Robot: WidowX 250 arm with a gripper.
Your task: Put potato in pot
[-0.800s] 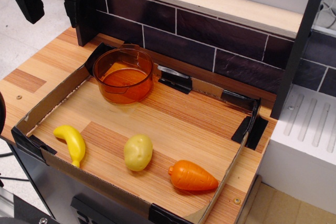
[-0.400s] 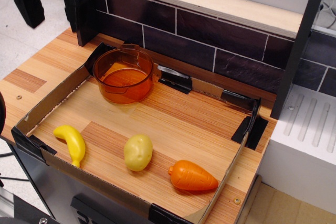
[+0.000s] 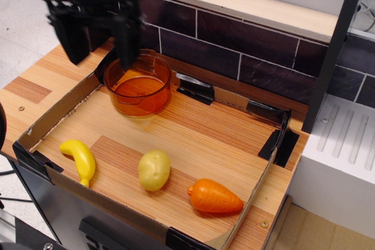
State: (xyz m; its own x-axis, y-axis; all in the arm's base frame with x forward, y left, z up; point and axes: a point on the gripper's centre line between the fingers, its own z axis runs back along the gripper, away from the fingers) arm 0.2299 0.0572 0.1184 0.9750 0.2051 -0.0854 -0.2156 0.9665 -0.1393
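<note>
- Wooden boards with a low cardboard tray (image 3: 58, 111) make the work surface, and dark tiles (image 3: 246, 45) stand behind.
- Compared with a moment ago, the gripper (image 3: 98, 36) has moved from the far left corner toward the tray; its black fingers are spread wide and hold nothing.
- This looks like the start of the approach; the potato (image 3: 154, 170) is untouched.
- Just beside the gripper is the pot (image 3: 138, 84), round, translucent orange, empty.
- The potato, pale, smooth and egg-shaped, lies near the front edge, between a curved yellow banana (image 3: 80, 160) and an orange carrot (image 3: 214, 196).
</note>
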